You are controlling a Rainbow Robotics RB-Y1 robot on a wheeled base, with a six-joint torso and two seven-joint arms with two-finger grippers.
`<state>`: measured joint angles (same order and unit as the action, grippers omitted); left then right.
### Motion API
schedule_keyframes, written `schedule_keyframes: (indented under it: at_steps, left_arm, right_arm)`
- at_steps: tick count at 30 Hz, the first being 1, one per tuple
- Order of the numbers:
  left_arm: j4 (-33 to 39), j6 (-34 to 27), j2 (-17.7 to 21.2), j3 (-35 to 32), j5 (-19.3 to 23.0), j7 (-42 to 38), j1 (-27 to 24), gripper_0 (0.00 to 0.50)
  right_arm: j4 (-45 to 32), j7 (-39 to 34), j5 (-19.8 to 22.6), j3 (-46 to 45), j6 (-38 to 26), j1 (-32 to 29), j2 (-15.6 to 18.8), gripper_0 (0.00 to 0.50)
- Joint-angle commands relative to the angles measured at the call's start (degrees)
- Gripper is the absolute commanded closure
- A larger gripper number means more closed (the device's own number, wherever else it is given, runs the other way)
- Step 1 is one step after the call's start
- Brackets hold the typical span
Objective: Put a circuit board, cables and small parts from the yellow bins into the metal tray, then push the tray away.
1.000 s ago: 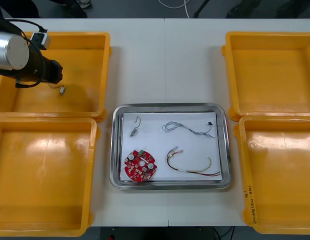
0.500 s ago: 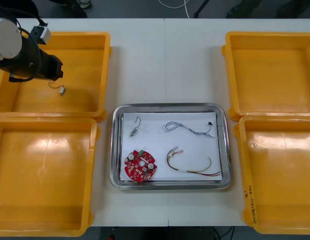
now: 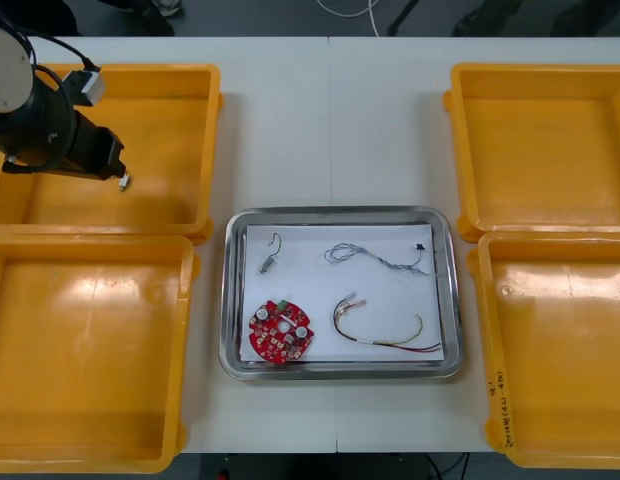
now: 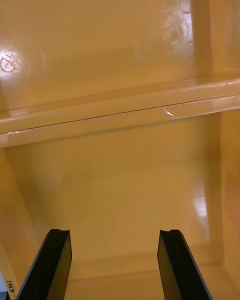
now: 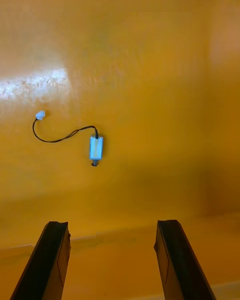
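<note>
Left pincer [image 5: 111,223] spread above one small metal part [image 5: 96,148]

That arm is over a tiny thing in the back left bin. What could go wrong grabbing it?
1. The small part is tiny and lies ahead of the open left pincer; a slight miss could close on nothing.
2. Its thin wire trails loose and might snag or swing on the way to the tray.
The right pincer hangs open over a right bin.
</note>
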<state>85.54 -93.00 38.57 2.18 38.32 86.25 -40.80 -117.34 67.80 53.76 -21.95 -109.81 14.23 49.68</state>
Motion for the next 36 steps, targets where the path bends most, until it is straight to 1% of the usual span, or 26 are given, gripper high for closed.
schedule_keyframes:
  at_steps: [1,6,13,18,25,36]
  left_arm:
    - [1.2,0.5,2.0,-1.5,0.6,-0.5,1.3,0.0]
    - [-0.2,4.0,2.0,0.2,0.5,-0.5,1.4,0.0]
    - [-4.9,11.4,1.9,3.0,0.8,0.4,1.4,0.0]
    - [-5.9,13.1,1.9,4.3,0.9,0.8,1.4,0.0]
    - [-8.3,18.1,1.9,7.0,0.7,0.8,1.4,0.0]
    - [-11.3,22.8,1.8,9.0,0.0,1.6,1.4,0.0]
  right_arm:
    - [-0.1,1.5,0.6,-1.9,-0.2,-0.5,2.8,0.0]
    - [-0.1,1.5,0.8,-1.9,-0.2,-0.5,2.8,0.0]
    - [-0.1,1.5,0.8,-1.9,-0.2,-0.6,2.8,0.0]
    - [-0.1,1.4,0.8,-1.8,-0.2,-0.6,2.8,0.0]
    - [-0.1,1.4,0.6,-1.8,-0.2,-0.5,2.7,0.0]
    - [-0.1,1.4,0.7,-1.8,-0.2,-0.5,2.8,0.0]
